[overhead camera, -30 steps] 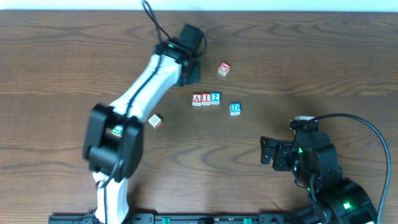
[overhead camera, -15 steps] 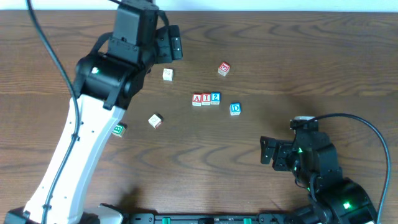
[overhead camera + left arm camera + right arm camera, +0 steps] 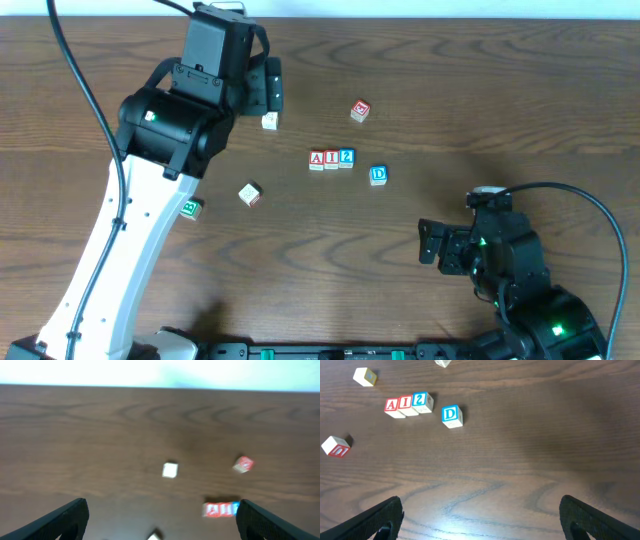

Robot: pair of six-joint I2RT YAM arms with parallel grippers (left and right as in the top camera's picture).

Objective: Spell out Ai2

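Three wooden cubes stand touching in a row at mid-table: the red A [image 3: 317, 160], the red I [image 3: 331, 160] and the blue 2 [image 3: 346, 158]. The right wrist view reads them left to right as A [image 3: 391, 405], I [image 3: 405, 404], 2 [image 3: 421, 401]. My left gripper [image 3: 270, 88] hangs open high over the far left of the table, apart from the row, with nothing between its fingers [image 3: 65, 520]. The row [image 3: 217, 509] shows blurred by its right finger. My right gripper [image 3: 428, 243] rests open and empty near the front right.
A blue D cube [image 3: 378, 175] stands just right of the row. A red-marked cube [image 3: 360, 111] lies behind it. A pale cube [image 3: 270, 121] sits below the left gripper, another [image 3: 250, 194] lies front left, and a green-marked cube [image 3: 191, 208] is beside the left arm.
The left arm has risen and swung back to the left. Its gripper has opened, and a pale cube now lies where it was. The right arm has not moved.
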